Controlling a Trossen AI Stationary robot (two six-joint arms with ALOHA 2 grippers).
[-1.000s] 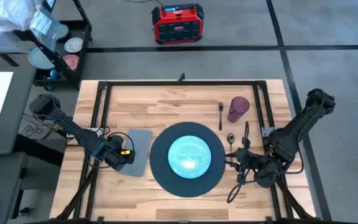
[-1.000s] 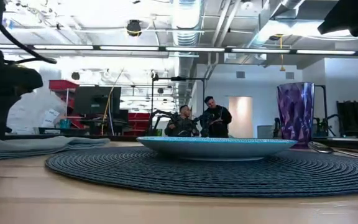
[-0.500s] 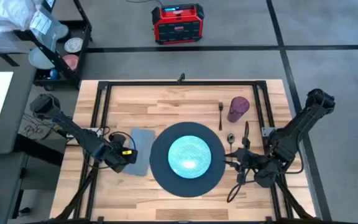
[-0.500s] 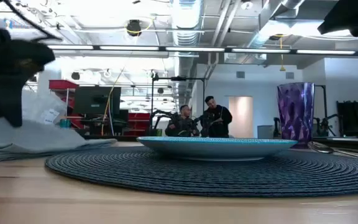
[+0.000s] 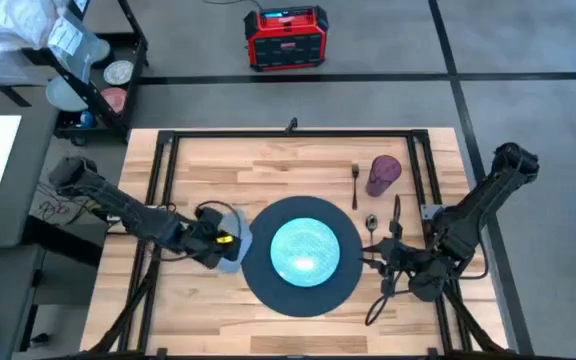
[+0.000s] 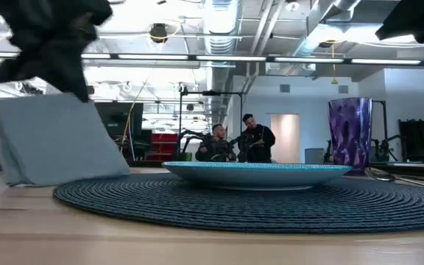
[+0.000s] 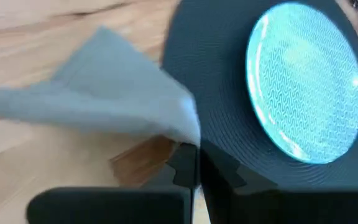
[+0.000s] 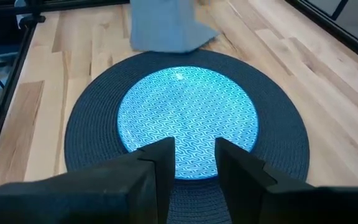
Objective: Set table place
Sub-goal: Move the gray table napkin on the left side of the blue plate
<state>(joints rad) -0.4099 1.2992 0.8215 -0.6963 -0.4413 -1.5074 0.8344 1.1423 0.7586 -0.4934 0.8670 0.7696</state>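
Low view: left end effector [image 6: 72, 88] pinches napkin [image 6: 57, 140], hanging upright.

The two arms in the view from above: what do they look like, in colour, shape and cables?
Both arms are dark, slim and jointed, with rounded joint housings. The left tool carries a small yellow marking near its tip. The right tool has black blocky fingers, and thin black cables loop beside it.

Both arms are dark, jointed tubes with rounded black housings and loose black cables, the left hand [image 5: 220, 240] bearing a small yellow marking and the right hand [image 5: 380, 258] ending in blocky dark fingers [image 8: 157, 163].
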